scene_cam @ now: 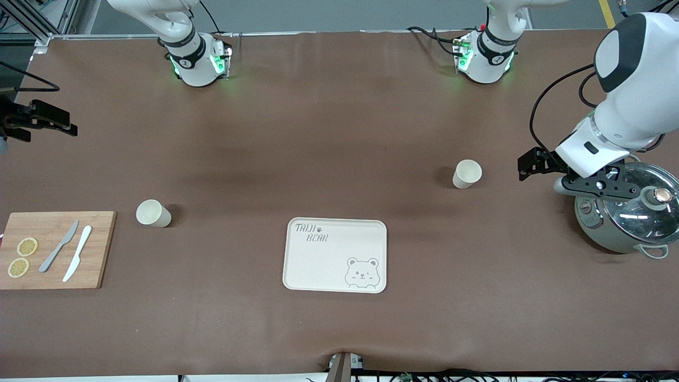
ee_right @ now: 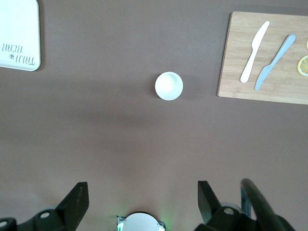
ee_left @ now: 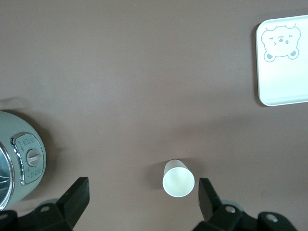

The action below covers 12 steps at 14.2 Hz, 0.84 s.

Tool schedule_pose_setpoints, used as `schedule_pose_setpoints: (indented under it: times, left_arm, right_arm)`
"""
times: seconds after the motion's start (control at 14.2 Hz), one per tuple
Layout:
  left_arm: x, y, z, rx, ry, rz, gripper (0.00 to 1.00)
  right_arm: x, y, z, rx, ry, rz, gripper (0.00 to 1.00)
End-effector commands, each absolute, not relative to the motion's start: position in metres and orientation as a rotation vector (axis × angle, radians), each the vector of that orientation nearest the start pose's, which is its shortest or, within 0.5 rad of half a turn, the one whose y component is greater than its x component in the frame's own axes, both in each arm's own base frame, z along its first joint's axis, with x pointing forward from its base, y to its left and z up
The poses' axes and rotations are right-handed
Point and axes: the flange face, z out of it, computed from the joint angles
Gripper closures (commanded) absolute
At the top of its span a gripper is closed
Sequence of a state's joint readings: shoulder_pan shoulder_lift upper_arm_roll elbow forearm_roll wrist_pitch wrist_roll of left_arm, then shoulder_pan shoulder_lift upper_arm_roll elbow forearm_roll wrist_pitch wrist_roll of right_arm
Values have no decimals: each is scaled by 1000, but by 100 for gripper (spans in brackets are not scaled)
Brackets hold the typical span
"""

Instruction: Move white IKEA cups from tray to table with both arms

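Looks like the moving part is pretty much done: the tray [scene_cam: 335, 254] sits bare at the 6 o'clock side of the table [scene_cam: 318, 132], and both cups stand upright on the brown surface. One cup [scene_cam: 153, 213] is out at 9 o'clock from the tray, just beside the cutting board [scene_cam: 55, 249]. The other cup [scene_cam: 467, 173] is up around 2 o'clock from it, toward the left arm's end.

The left tool [ee_left: 142, 199] is spread wide and empty, hovering over the table between that second cup and the rice cooker [scene_cam: 628, 212]. The right tool [scene_cam: 40, 122] is also wide and empty, off at the 9 o'clock edge of the table.

So the step now, as I read it, is just backing off cleanly. I needn't lift straight up before swinging, since the left tool is well above the cup, and a sideways sweep wouldn't tip the cup.

Hard to see:
- Most of the right tool is cut off by the frame edge in the front view.
- The left arm covers part of the cooker.
- Can't tell if the cups have anything in them.
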<state>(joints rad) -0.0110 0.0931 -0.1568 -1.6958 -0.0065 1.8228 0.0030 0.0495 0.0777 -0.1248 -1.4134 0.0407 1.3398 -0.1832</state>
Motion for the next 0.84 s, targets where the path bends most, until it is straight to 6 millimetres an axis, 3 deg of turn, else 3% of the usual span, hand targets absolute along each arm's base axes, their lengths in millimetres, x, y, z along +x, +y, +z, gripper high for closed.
schedule_pose_setpoints:
  times: [0.0,0.28,0.77]
  left_arm:
    - [590,-95,538,-3143,285,-41,0]
    - [591,-95,538,-3144,282,-39,0]
    - [590,-93,537,-3111,285,-28,0]
  right_arm:
    - [528,-38,642,-3087,-223,171,0]
    - [518,-42,643,-3102,-322,161,0]
    - [519,-42,638,-3099,-319,206,0]
